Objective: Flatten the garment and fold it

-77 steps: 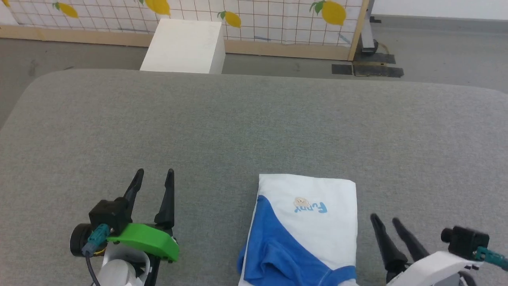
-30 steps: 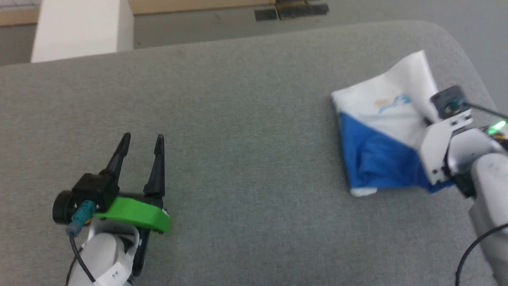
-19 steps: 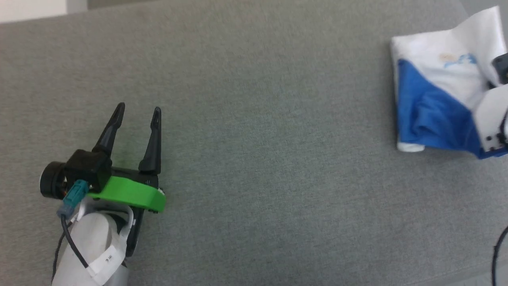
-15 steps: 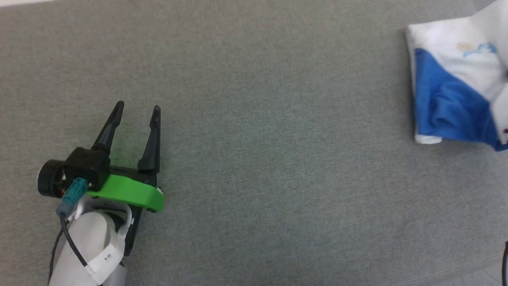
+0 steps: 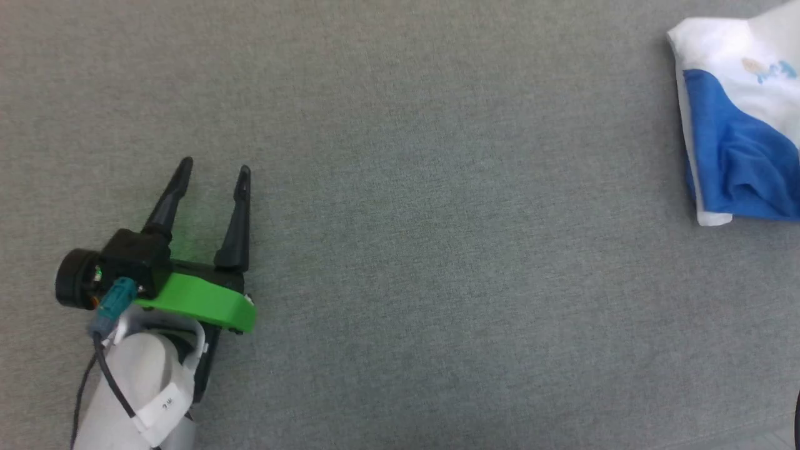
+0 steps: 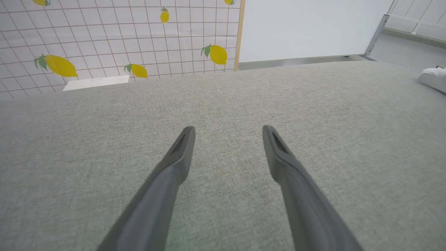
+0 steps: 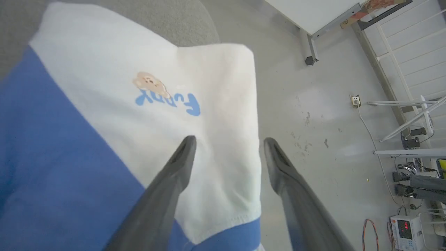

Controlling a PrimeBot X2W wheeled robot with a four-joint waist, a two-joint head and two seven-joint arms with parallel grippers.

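The folded garment (image 5: 737,125), white with a blue sleeve and a small blue print, lies at the table's far right in the head view. Up close, the garment (image 7: 104,115) spreads under my right gripper (image 7: 229,140), which is open; white cloth shows between its fingers, and the cloth's right edge reaches past the table's rim over the floor. My left gripper (image 5: 215,165) is held open above bare grey cloth at the lower left, far from the garment. Between the left gripper's (image 6: 228,128) fingers there is nothing, and a white bit of the garment (image 6: 433,78) shows far right.
The grey padded table (image 5: 437,250) stretches wide between the two arms. Beyond its far edge stand a lemon-patterned tiled partition (image 6: 104,35) and a white box (image 6: 95,83). Right of the table's corner is bare floor (image 7: 313,104) with metal stands and cabled equipment (image 7: 404,230).
My right gripper, earlier shut on the garment's white edge, now stands open. It has moved the garment to the right, so the garment now sits at the picture's right edge. The left arm has moved lower.
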